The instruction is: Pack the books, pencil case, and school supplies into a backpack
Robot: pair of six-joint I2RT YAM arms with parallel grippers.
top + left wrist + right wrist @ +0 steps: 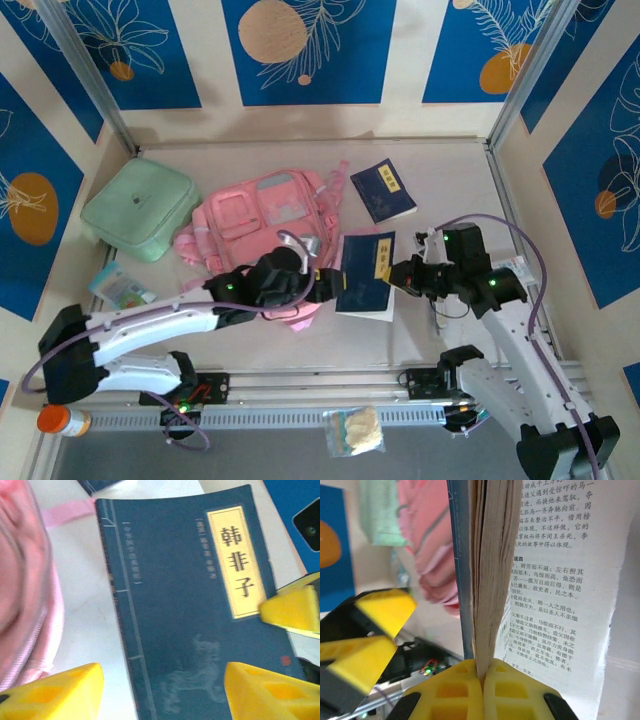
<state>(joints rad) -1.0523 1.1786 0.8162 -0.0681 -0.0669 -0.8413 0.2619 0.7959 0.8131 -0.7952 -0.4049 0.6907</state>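
Right end effector (482,676) pinches navy book (490,580), printed pages splayed open.

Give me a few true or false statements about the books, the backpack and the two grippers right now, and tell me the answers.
1. The right gripper is shut on pages of the near book. True.
2. The left gripper is clamped on the backpack. False: its fingers stand open over the near book.
3. Both navy books are inside the backpack. False: the near book and the far book are both outside it.
4. The green pouch lies left of the backpack. True.
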